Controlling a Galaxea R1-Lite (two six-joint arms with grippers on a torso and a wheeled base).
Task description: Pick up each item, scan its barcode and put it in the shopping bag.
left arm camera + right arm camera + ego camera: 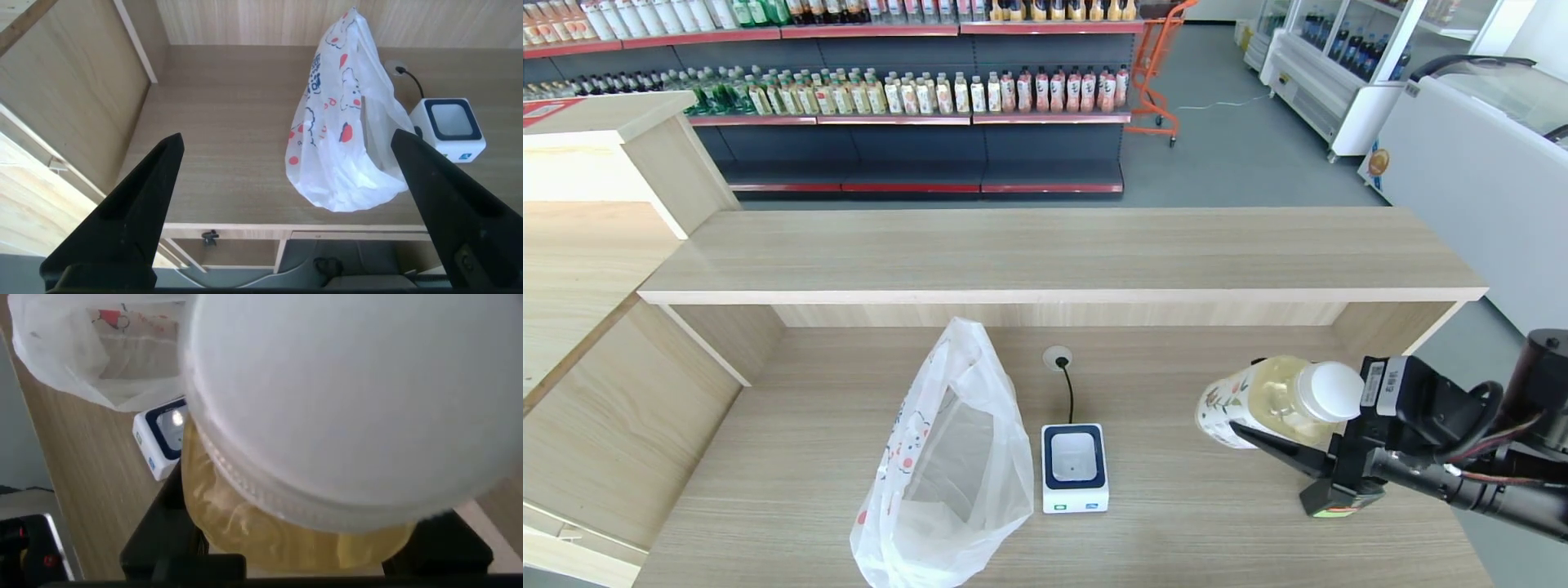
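Your bottle (1278, 400) is up off the counter (1217, 523) on the right side, lying sideways with its white cap toward the wrist; the right gripper (1262, 425) is clamped around its body; there's bare wood between it and the scanner (1075, 467), which sits just beside the shopping bag (947, 465), mouth gaping; the raised ledge (1062, 253) runs along the back, and the counter's right wall is close to that arm; the left gripper (286, 143) hangs over the near edge left of the bag, fingers spread wide, holding nothing.
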